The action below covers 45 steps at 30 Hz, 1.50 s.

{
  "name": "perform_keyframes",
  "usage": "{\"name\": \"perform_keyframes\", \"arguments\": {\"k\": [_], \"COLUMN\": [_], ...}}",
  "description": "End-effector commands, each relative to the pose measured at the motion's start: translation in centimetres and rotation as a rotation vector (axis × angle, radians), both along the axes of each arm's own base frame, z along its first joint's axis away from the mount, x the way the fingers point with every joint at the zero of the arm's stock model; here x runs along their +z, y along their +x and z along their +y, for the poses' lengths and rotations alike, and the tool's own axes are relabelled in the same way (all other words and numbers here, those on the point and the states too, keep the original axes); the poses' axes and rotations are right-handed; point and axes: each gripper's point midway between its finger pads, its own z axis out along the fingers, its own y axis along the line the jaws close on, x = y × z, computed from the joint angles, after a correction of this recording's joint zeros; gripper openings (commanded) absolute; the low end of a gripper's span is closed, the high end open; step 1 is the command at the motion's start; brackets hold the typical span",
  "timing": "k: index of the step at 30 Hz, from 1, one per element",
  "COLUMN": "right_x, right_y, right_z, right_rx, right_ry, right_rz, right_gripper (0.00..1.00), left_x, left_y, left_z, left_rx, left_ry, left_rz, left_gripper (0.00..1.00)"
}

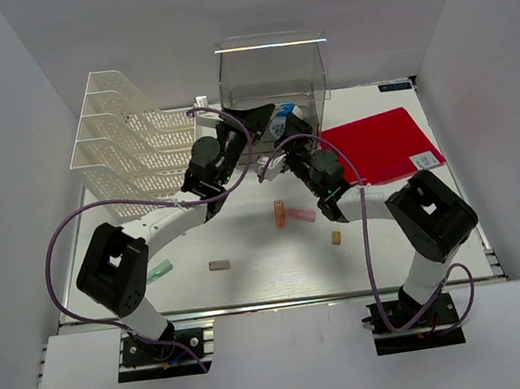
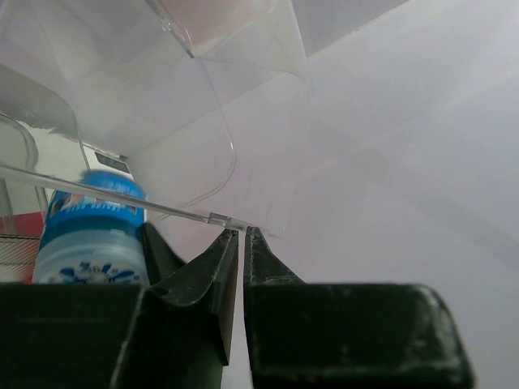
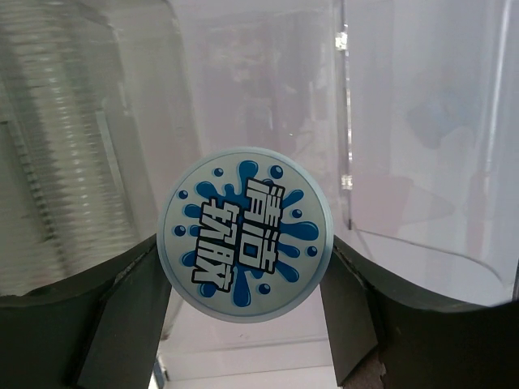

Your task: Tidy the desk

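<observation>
Five small bits lie loose on the desk (image 1: pixel 253 286): green stick (image 1: pixel 159 271), grey block (image 1: pixel 219 265), orange stick (image 1: pixel 280 213), pink stick (image 1: pixel 301 215), tan block (image 1: pixel 337 237); most sorting looks left to do; right gripper (image 3: pixel 245 247) is clamped on a blue-capped bottle (image 3: pixel 246 231) at the clear drawer box (image 1: pixel 272 68); left gripper (image 2: pixel 242 235) seems pinched on its thin lip; flat white top, file rack (image 1: pixel 123 140) back left, red folder (image 1: pixel 378 145) right, plain pale walls close round
</observation>
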Motion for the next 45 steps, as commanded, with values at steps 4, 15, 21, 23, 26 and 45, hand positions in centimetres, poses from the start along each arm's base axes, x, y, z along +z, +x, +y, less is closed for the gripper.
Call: {"name": "perform_keyframes", "arguments": {"k": [4, 15, 21, 23, 26, 45], "right_x": [7.0, 3.7, 2.3, 2.0, 1.6, 1.4], "right_y": [2.6, 6.9, 8.4, 8.7, 8.3, 2.2], "right_z": [-1.3, -2.4, -3.1, -3.2, -3.2, -2.1], "right_rx": [-0.070, -0.142, -0.170, -0.173, -0.162, 0.029], "right_ry": [0.113, 0.071, 0.071, 0.067, 0.065, 0.090], "right_rz": [-0.192, -0.094, -0.018, 0.004, 0.023, 0.118], "right_gripper": [0.00, 0.00, 0.48, 0.56, 0.68, 0.80], "left_x": [5.0, 5.2, 5.3, 5.4, 5.3, 6.0], "left_y": [-1.1, -1.1, -1.1, -1.1, -1.0, -1.1], "left_z": [1.2, 1.2, 1.2, 1.2, 1.2, 1.1], "left_rx": [0.014, 0.019, 0.017, 0.018, 0.020, 0.009], "left_ry": [-0.074, -0.078, -0.075, -0.077, -0.076, -0.091], "left_rz": [-0.091, -0.093, -0.088, -0.089, -0.087, -0.080], "left_gripper": [0.00, 0.00, 0.00, 0.00, 0.00, 0.00]}}
